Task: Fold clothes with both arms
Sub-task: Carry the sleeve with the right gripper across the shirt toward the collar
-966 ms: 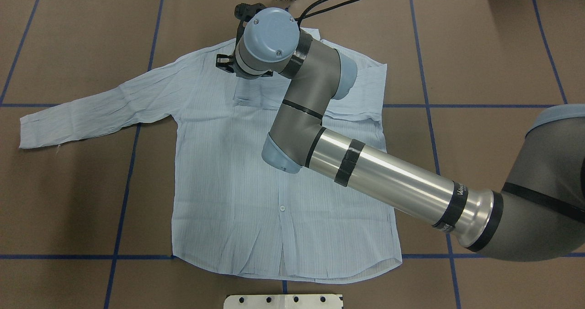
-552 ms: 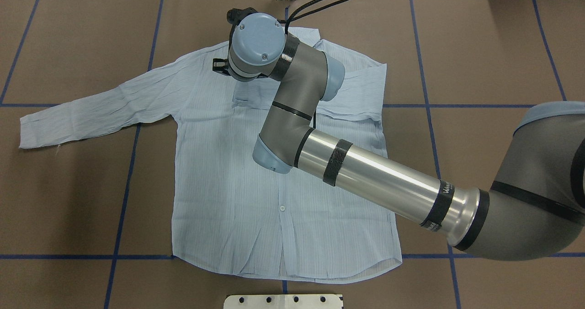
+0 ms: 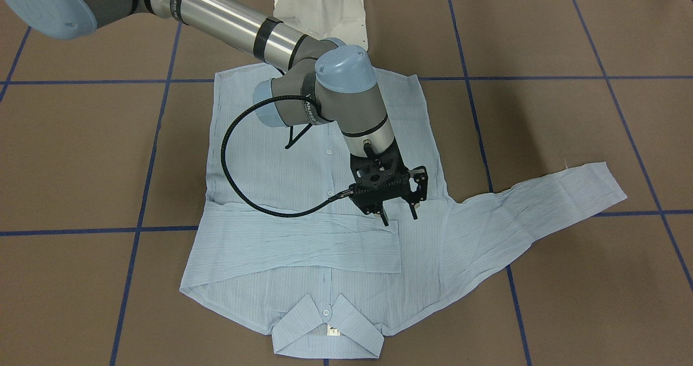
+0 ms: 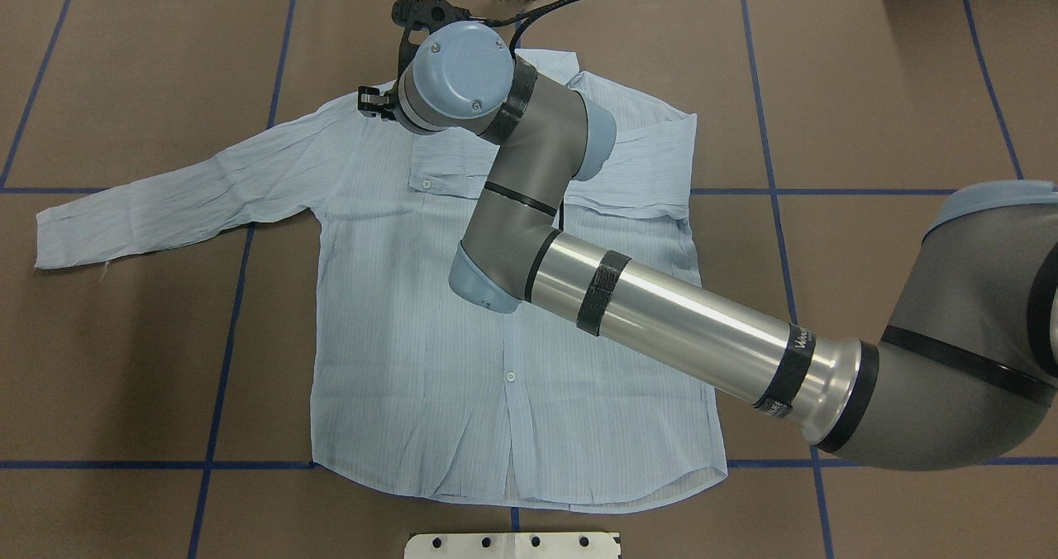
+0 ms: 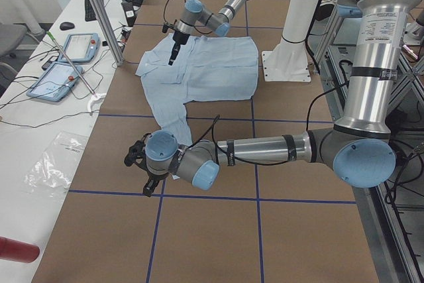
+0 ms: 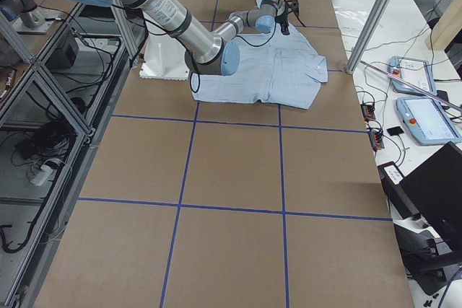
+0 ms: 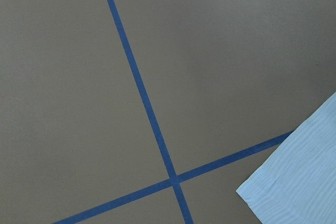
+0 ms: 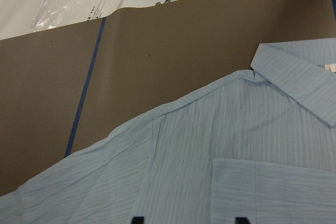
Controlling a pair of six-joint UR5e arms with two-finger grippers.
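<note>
The light blue striped shirt [image 3: 260, 182] lies flat and face up on the brown table, with its collar [image 3: 325, 328] at the far edge. One sleeve [image 3: 292, 244] is folded across the chest. The other sleeve [image 4: 165, 195] lies stretched out to my left. My right gripper [image 3: 399, 219] hovers open and empty over the chest by the folded sleeve's cuff. Its fingertips [image 8: 137, 219] show apart above the cloth. My left gripper [image 5: 140, 170] hovers by the stretched sleeve's cuff [image 7: 299, 182]. I cannot tell whether it is open or shut.
The white pedestal base [image 3: 319, 8] stands at the near table edge. Blue tape lines [image 4: 240, 294] cross the brown table. Beyond the far edge there are cables, a plastic bag [image 8: 79, 6], teach pendants [image 5: 66, 64] and a metal post [image 5: 99, 18].
My right wrist and gripper have moved left across the chest toward the stretched sleeve's shoulder, uncovering the folded sleeve's cuff. The folded sleeve's cuff has shifted slightly left.
</note>
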